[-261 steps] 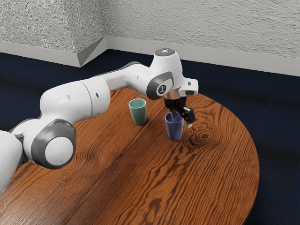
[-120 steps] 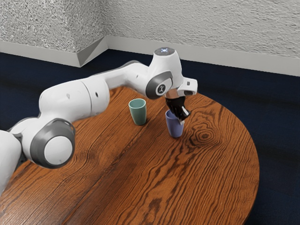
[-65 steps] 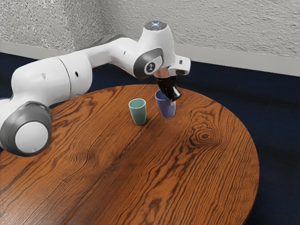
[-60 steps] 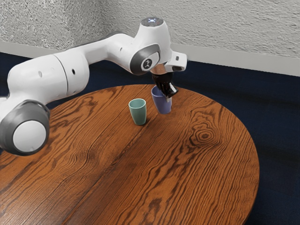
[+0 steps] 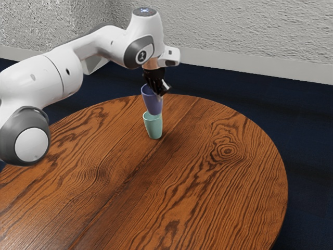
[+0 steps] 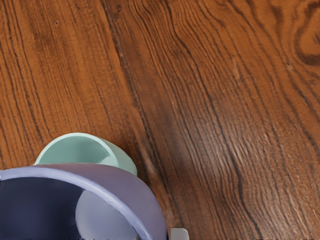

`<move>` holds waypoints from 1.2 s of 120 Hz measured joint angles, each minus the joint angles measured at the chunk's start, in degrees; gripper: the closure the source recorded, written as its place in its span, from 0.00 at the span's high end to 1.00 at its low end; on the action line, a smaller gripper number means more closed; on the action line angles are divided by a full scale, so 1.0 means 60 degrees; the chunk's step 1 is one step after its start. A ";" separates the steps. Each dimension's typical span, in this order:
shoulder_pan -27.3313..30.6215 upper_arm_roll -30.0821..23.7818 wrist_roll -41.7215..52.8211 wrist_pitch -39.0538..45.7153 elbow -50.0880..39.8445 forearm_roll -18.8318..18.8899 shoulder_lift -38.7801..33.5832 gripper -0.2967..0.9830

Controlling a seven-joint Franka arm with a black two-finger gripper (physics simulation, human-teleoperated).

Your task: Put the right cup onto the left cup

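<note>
Gripping the smooth, tapered violet cup (image 5: 152, 102) by its wall in the black two-finger claw (image 5: 159, 92), roughly upright just above the smooth, tapered mint-green cup (image 5: 153, 127), presumably for nesting base-first.

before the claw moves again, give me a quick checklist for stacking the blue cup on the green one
1. Claw shut on the blue cup: ok, gripping it near the rim.
2. Green cup upright on the wooden table: ok.
3. Blue cup roughly upright, mouth up: ok.
4. Blue cup's base centred over the green cup's mouth: cannot tell; it looks lined up in the exterior view, but the blue cup hides part of that mouth in the wrist view.
5. Blue cup fully seated, ready for release: not ok, it stands too high.
</note>
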 joint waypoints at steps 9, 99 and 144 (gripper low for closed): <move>0.0114 -0.0007 0.0096 -0.0119 0.0094 -0.0003 0.0082 0.15; 0.0580 -0.0141 0.1139 -0.0355 0.1534 -0.0025 0.1302 0.15; 0.0578 -0.0184 0.1398 -0.0282 0.1521 -0.0044 0.1448 0.15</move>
